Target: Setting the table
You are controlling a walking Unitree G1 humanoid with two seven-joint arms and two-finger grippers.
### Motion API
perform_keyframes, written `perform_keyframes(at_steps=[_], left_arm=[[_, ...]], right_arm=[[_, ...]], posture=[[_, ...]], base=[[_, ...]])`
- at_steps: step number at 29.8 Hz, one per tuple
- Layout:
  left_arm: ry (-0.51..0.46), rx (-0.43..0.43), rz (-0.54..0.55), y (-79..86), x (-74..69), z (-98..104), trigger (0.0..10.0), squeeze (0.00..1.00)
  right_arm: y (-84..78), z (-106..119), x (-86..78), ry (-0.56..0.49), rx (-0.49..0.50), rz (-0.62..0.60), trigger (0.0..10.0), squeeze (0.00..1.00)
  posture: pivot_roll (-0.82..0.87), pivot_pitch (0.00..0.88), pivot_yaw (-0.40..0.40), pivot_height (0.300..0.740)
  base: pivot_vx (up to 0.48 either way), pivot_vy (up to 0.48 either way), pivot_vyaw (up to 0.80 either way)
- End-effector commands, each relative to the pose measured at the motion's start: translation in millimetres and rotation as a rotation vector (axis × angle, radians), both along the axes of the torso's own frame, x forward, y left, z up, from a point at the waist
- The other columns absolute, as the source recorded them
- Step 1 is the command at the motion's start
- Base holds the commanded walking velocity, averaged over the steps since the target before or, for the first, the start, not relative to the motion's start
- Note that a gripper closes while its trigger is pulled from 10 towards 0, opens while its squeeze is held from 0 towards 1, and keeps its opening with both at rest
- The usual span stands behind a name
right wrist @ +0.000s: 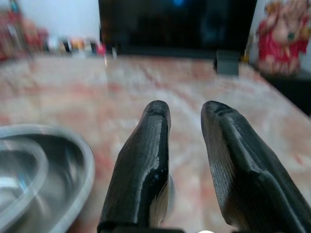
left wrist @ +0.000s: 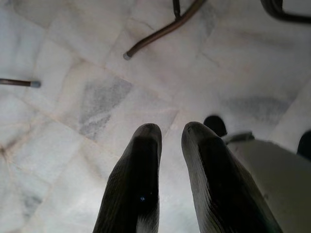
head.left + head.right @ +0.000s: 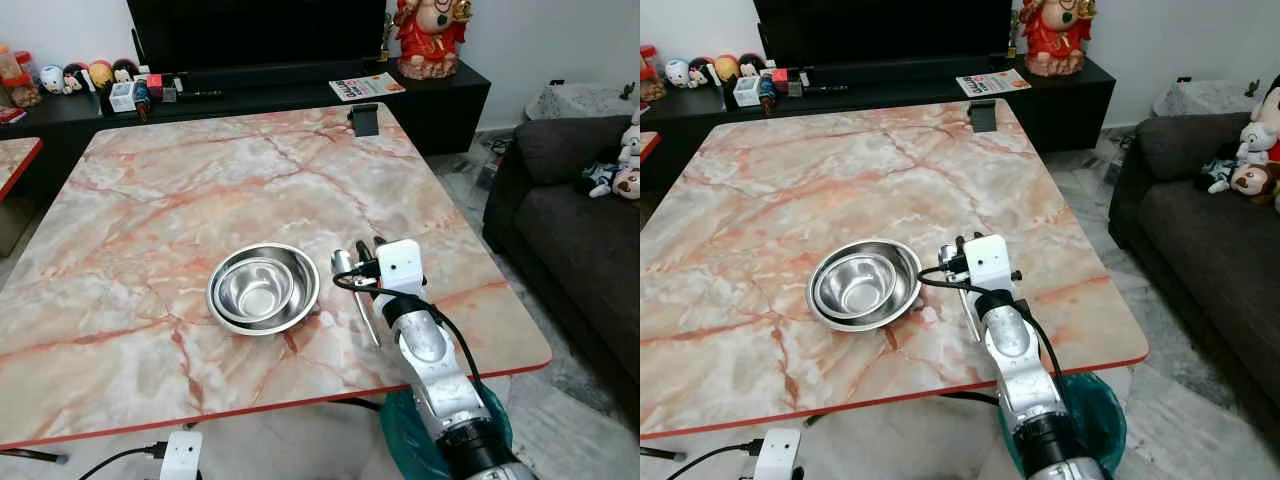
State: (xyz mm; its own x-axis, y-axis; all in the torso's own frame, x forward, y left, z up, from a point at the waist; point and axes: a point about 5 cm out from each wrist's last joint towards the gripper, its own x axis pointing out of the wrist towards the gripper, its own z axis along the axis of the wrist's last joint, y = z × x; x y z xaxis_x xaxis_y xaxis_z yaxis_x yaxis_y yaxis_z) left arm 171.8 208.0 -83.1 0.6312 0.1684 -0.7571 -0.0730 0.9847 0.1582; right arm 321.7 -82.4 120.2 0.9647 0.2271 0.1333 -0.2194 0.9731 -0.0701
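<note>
Scene: a marble-patterned surface (image 3: 200, 170) with pink and orange veining and a red edge, seen from the robot's head looking forward and down.

Task items: two stainless steel bowls (image 3: 263, 288), the smaller nested inside the larger, sit toward the near edge of the surface, roughly at its middle. Just beside them on the robot's right lies a metal spoon (image 3: 352, 290), flat on the surface, with its bowl end pointing away from the robot and its handle running back toward the near edge.

Right tool (image 3: 366, 252): the arm reaches over the near right part of the surface, with the tool directly above the spoon. In the right wrist view the two black fingers (image 1: 146, 165) stand slightly parted with marble showing in the gap; nothing is gripped between them. A pale metallic patch shows beneath the nearer finger, and the rim of the bowls lies off to one side.

Left tool (image 2: 170, 141): hangs over a pale marble floor (image 2: 73, 97); its fingers are a little apart and hold nothing. Thin metal legs (image 2: 160, 31) rest on the floor beyond it.

Surroundings: a small dark stand (image 3: 365, 119) sits at the far edge of the surface. Beyond it is a black TV cabinet (image 3: 440, 95) carrying a red figurine (image 3: 430, 35) and small ornaments. A dark sofa (image 3: 580, 230) stands on the robot's right
</note>
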Motion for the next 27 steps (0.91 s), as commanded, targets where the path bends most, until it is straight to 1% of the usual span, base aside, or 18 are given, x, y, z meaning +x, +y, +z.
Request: perform_keyframes(at_steps=[1,2,4,6,17,27], left_arm=[[0.0,0.0,0.02,1.6,0.4,0.3,10.0,0.0],[0.006,0.001,0.026,2.1,-0.2,0.0,10.0,0.0],[0.007,0.003,0.023,2.1,-0.3,-0.1,10.0,0.0],[0.008,0.004,0.02,1.8,-0.9,-0.4,10.0,0.0],[0.006,0.001,0.032,0.3,-2.4,-1.2,10.0,0.0],[0.015,0.006,0.026,1.2,-5.1,-2.2,10.0,0.0]], right_arm=[[-0.9,6.6,1.8,-0.037,0.031,-0.013,10.0,0.0],[1.1,11.3,2.9,-0.058,0.035,-0.003,10.0,0.0],[2.6,14.0,4.6,-0.065,0.028,0.001,10.0,0.0],[4.5,20.0,8.1,-0.088,0.048,0.011,10.0,0.0],[11.2,22.2,10.8,-0.112,0.066,0.043,10.0,0.0],[15.1,27.1,11.6,-0.143,0.075,0.068,10.0,0.0]], posture=[[0.02,0.022,0.056,0.74],[0.02,0.02,0.054,0.74],[0.02,0.02,0.054,0.74],[0.02,0.02,0.054,0.74],[0.03,0.007,0.033,0.74],[0.03,0.0,0.034,0.74]], base=[[0.0,0.27,0.0],[0.0,0.48,0.0],[0.0,0.48,0.0],[0.0,0.48,0.0],[0.0,0.48,0.0],[0.0,0.48,0.0]])
